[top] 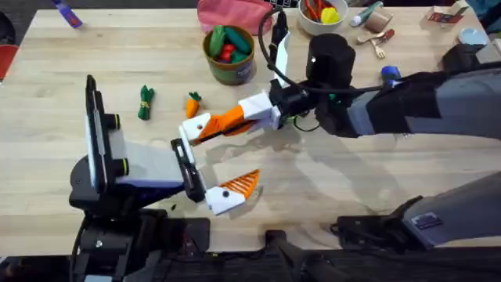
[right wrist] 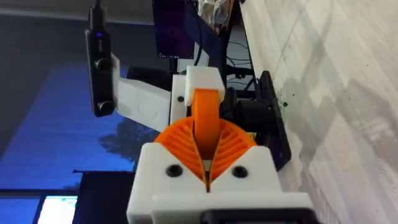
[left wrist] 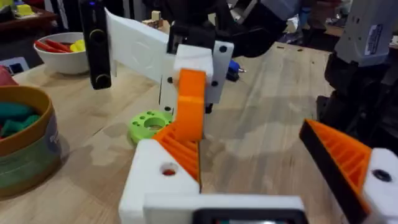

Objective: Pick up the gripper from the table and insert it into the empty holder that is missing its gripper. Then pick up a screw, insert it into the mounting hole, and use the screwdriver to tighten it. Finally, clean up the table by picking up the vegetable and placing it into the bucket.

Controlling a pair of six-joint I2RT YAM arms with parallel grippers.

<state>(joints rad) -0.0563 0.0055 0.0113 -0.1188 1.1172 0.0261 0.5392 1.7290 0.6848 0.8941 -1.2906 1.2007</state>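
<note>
Nearest the arms' bases, the left claw (top: 205, 160) is held well above the bench (top: 329, 196), a light butcher-block top with bare wood along its near edge and across the near right. Its jaws stand wide apart: one white finger (top: 227, 196) bearing an orange ribbed pad sits toward the near edge, and the other side is the holder (top: 196, 125), a white mount. The right arm reaches across the middle from the right, and the right claw (top: 221, 124) is clamped shut on the gripper (top: 227, 119), the small orange fin, which it holds against the holder; in the left wrist view the fin (left wrist: 189, 102) stands upright in front of the white mount, though whether it is seated cannot be told.

Just beyond the claws, the vegetable (top: 192, 103), a small carrot, lies on the wood, with a green leafy toy (top: 145, 103) well to its left and open bench around both. A green disc (left wrist: 148, 124) rests on the wood behind the fin.

Farther back stands the bucket (top: 229, 55), holding toy food, with pink cloth (top: 231, 14) behind it. A white bowl (top: 325, 17) of toys sits at the far edge, with small clutter to its right. A blue object (top: 66, 13) lies at the far left corner.
</note>
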